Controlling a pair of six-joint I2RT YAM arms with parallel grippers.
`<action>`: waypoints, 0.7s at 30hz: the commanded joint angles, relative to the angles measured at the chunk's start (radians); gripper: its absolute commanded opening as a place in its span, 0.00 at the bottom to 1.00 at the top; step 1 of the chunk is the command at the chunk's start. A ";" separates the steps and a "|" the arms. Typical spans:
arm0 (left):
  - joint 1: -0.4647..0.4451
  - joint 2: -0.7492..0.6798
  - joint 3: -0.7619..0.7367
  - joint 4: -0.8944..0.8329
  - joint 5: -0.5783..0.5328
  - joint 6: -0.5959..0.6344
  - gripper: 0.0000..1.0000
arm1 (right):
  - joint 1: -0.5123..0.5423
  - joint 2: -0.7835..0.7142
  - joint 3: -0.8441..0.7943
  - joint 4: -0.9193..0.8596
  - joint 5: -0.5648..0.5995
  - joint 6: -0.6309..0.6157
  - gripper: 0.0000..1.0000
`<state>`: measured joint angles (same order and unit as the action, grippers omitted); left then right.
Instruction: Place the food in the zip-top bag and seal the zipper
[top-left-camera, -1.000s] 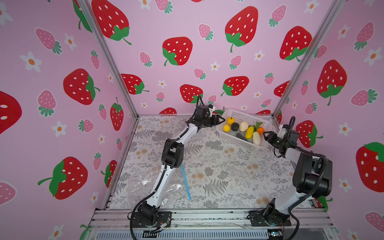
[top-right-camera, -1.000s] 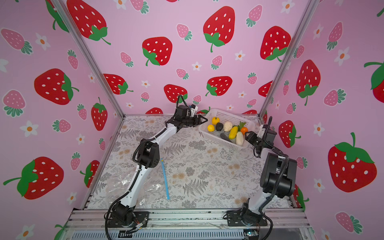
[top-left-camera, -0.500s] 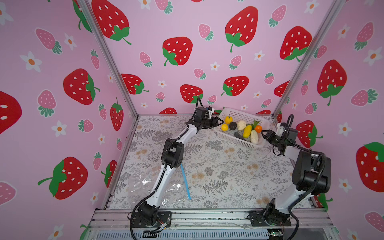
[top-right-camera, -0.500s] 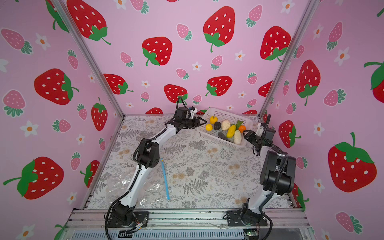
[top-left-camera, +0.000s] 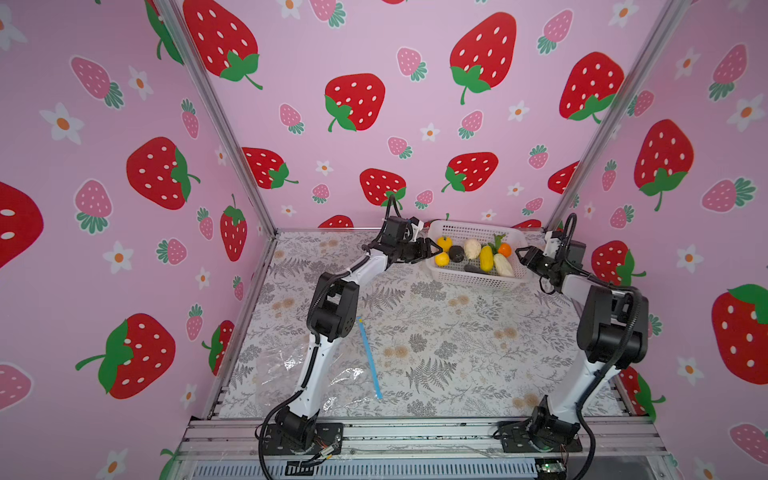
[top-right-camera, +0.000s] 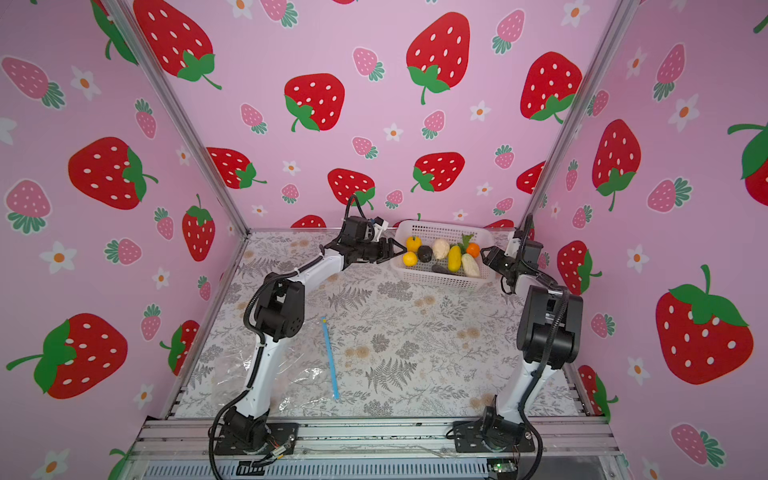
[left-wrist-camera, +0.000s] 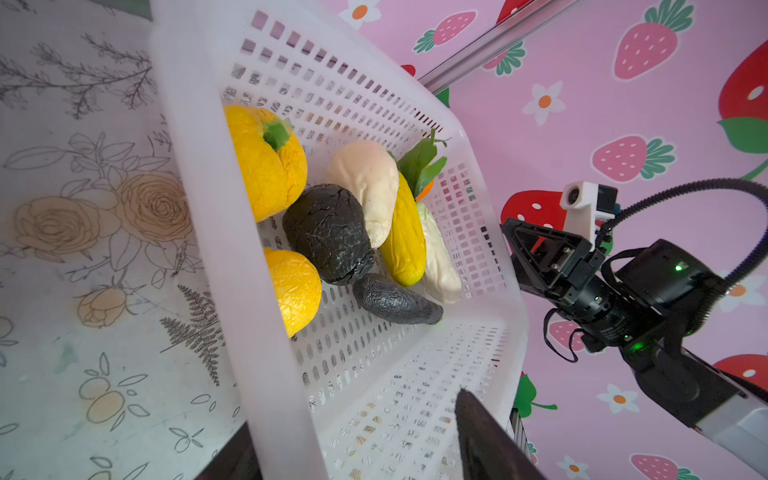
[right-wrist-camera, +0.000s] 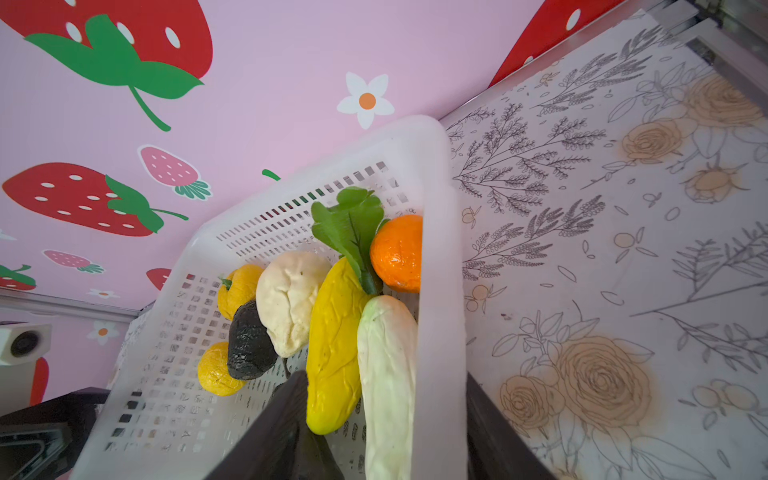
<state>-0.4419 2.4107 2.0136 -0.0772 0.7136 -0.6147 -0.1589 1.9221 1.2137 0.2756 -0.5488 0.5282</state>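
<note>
You have the zip-top bag (top-left-camera: 353, 384) lying flat, clear and crinkly, near-left beneath the left arm, with the blue zipper (top-left-camera: 369, 357) along its right edge. Food (top-left-camera: 484, 257) sits in the white basket (top-left-camera: 478, 281), far right. Left gripper (top-left-camera: 434, 251) and right gripper (top-left-camera: 521, 255) both gape astride the basket's end walls.

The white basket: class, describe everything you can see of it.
The white basket is a rectangular, open-topped tub of what looks like moulded plastic. Its walls and floor are pierced with rows of small slots under a smooth, broad rim. It stands far back on the right of the patterned table, close to the rear wall, and holds the toy food. The left end effector and right end effector each straddle a short end wall, jaws apart.
</note>
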 joint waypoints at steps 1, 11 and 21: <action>-0.019 -0.053 -0.025 0.075 0.037 0.020 0.67 | 0.039 0.035 0.072 -0.001 -0.071 -0.017 0.57; -0.023 -0.067 -0.065 0.091 0.015 0.009 0.67 | 0.074 0.124 0.217 -0.067 -0.081 -0.028 0.58; -0.020 -0.071 -0.069 0.069 -0.009 0.030 0.68 | 0.075 0.171 0.276 -0.114 -0.065 -0.053 0.60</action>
<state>-0.4423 2.3939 1.9450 -0.0494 0.6731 -0.6014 -0.1123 2.0731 1.4605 0.1761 -0.5552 0.4957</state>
